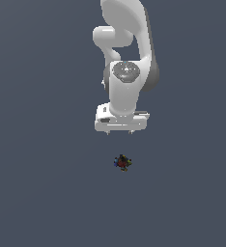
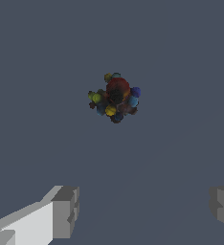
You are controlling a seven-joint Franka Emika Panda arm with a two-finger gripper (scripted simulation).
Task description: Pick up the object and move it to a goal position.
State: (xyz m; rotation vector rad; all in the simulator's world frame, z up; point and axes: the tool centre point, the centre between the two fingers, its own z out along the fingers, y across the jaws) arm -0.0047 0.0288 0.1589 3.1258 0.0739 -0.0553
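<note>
Nothing of the task is judged done: the object (image 1: 122,162), a small dark clump specked red, blue and yellow, lies untouched on the grey floor, apart from the gripper (image 1: 120,132) and not yet between its fingers. Reaching, grasping, lifting and carrying are all left. No goal marker is seen. In both views the fingers (image 2: 65,210) are shown spread wide and empty; only the exterior view shows the arm.
</note>
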